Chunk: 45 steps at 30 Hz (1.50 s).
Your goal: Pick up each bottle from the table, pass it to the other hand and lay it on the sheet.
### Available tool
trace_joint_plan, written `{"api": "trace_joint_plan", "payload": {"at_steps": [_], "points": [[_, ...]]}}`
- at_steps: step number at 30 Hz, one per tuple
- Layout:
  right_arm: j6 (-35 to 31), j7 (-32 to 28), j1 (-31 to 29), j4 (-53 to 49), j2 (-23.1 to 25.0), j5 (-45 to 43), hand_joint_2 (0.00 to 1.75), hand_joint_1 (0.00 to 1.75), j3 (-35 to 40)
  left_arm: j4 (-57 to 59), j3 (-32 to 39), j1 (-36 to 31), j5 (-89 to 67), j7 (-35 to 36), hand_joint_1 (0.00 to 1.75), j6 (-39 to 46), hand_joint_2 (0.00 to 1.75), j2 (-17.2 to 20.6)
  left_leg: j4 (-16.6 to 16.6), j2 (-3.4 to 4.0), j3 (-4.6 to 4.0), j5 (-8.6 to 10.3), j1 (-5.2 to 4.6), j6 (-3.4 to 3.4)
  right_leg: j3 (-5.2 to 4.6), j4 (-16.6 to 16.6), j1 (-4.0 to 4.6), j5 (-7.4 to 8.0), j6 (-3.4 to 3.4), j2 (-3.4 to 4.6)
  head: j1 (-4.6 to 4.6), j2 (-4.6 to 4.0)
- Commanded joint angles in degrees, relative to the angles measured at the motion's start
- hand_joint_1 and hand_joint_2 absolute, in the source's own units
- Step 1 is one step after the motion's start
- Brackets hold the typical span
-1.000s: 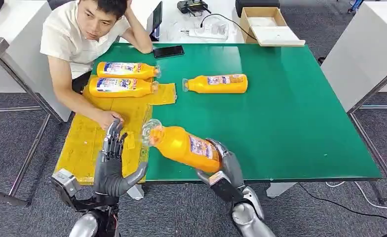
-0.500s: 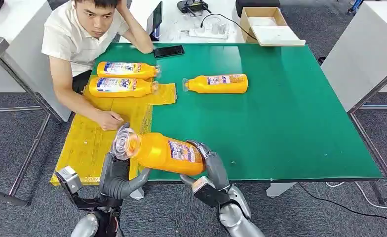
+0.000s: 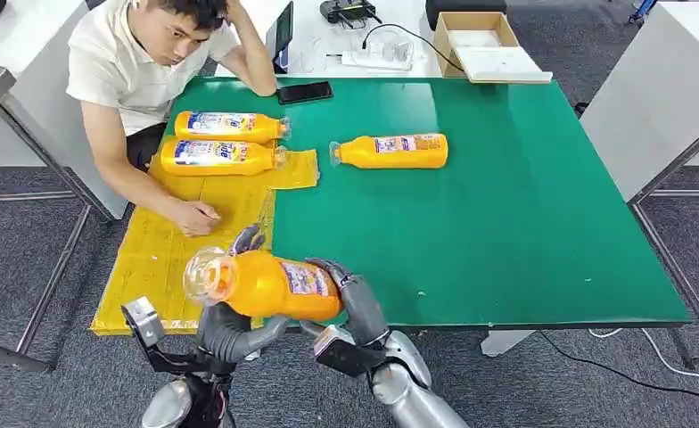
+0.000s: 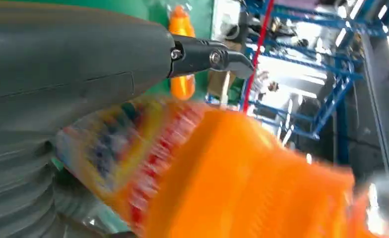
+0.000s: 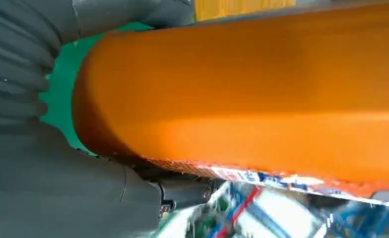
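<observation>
My right hand grips the base of an orange bottle and holds it level in the air over the near edge of the green table, cap pointing left. My left hand is spread around the bottle's neck end, thumb below and fingers rising behind it. The left wrist view shows the blurred bottle beside a straight finger. In the right wrist view the bottle lies in the hand. Two bottles lie on the yellow sheet. One bottle lies on the table.
A person sits at the table's far left corner, one hand resting on the sheet close to my left hand. A black phone lies at the far edge. A cardboard box stands on the white desk behind.
My right hand has carried the bottle further left and toward me. The bottle now lies between my left hand's thumb and fingers. The person has leaned slightly.
</observation>
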Motion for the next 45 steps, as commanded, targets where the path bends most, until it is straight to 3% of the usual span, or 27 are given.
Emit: {"api": "trace_joint_plan", "payload": {"at_steps": [1, 21, 22, 23, 31, 33, 35, 37, 38, 45], "points": [[0.64, -0.28, -2.72, 6.81, 0.03, -0.17, 1.75, 1.75, 2.68, 5.02, -2.03, -2.94, -0.93, -0.44, 0.0, -0.6, 1.75, 0.45, -0.07, -0.02, 0.23, -0.04, 0.02, -0.09, 0.25, -0.05, 0.03, -0.06, -0.1, -0.1, 0.0, 0.02], [-0.9, 0.07, -2.74, 6.97, 0.82, 2.67, 1.75, 1.75, 5.88, 8.21, -2.62, -5.54, -2.48, 0.39, 0.0, -0.31, 1.75, 0.09, -0.05, -0.02, 0.28, -0.07, 0.05, -0.11, 0.29, -0.03, 0.06, -0.1, -0.13, -0.13, 0.02, 0.02], [-0.78, -0.13, -2.82, 7.07, 0.81, 2.86, 1.75, 1.75, 6.33, 8.52, -2.68, -5.72, -2.3, 0.56, 1.2, -0.74, 1.75, 0.11, -0.04, -0.02, 0.16, -0.04, 0.03, -0.08, 0.17, -0.02, 0.04, -0.06, -0.1, -0.1, 0.02, 0.02], [-0.58, -0.22, -2.84, 7.08, 0.87, 2.79, 1.75, 1.75, 6.46, 8.78, -2.8, -5.87, -2.3, 0.67, 1.75, -0.95, 1.75, 0.17, -0.05, -0.02, 0.26, -0.06, 0.04, -0.1, 0.27, -0.02, 0.06, -0.1, -0.13, -0.13, 0.02, 0.02], [4.05, -2.95, -2.05, 4.72, 2.04, -0.78, 1.75, 1.75, 7.74, 10.54, -3.47, -6.43, 2.54, 2.45, 1.75, -8.72, 1.75, 1.59, -0.05, 0.03, 0.12, -0.03, 0.01, -0.07, 0.11, 0.0, 0.02, -0.04, -0.07, -0.04, 0.0, 0.02], [8.0, -3.03, 0.13, -0.74, 2.04, -2.78, 1.75, 1.43, 9.21, 8.22, -3.28, -4.7, 1.24, 1.31, 1.75, -10.02, 1.75, 2.6, -0.03, 0.05, 0.12, -0.05, 0.04, -0.07, 0.1, -0.01, 0.05, -0.05, -0.08, -0.01, 0.02, 0.02], [9.02, -1.49, 1.16, -4.36, 1.49, -2.37, 1.75, 0.07, 11.46, 7.2, -2.83, -3.88, 1.24, 1.17, 1.75, -11.25, 1.75, 2.93, -0.01, 0.1, 0.09, -0.08, 0.04, -0.07, 0.07, 0.02, 0.05, -0.06, -0.08, 0.04, 0.02, 0.02], [10.23, -0.38, 1.62, -6.68, 0.69, -2.73, 1.75, 0.0, 13.2, 6.81, -2.23, -3.96, 0.99, 0.83, 1.75, -12.07, 1.75, 2.75, -0.02, 0.11, 0.11, -0.09, 0.02, -0.07, 0.09, 0.04, 0.03, -0.07, -0.08, 0.05, 0.04, 0.02], [10.31, -0.56, 1.74, -7.09, 0.57, -2.83, 0.0, 0.0, 13.43, 6.77, -2.06, -4.06, 0.99, 0.83, 1.75, -12.05, 1.75, 2.65, 0.03, 0.18, 0.15, -0.15, 0.05, -0.1, 0.12, 0.08, 0.06, -0.11, -0.12, 0.1, 0.02, 0.02], [9.63, -1.46, 3.81, -12.56, -0.51, -3.96, 0.0, 0.0, 13.68, 7.0, 1.14, -4.57, 1.04, 1.63, 1.75, -10.63, 1.75, 3.32, -0.02, 0.0, 0.14, -0.07, 0.04, -0.1, 0.12, 0.03, 0.05, -0.1, -0.12, -0.08, 0.02, 0.02]]}}
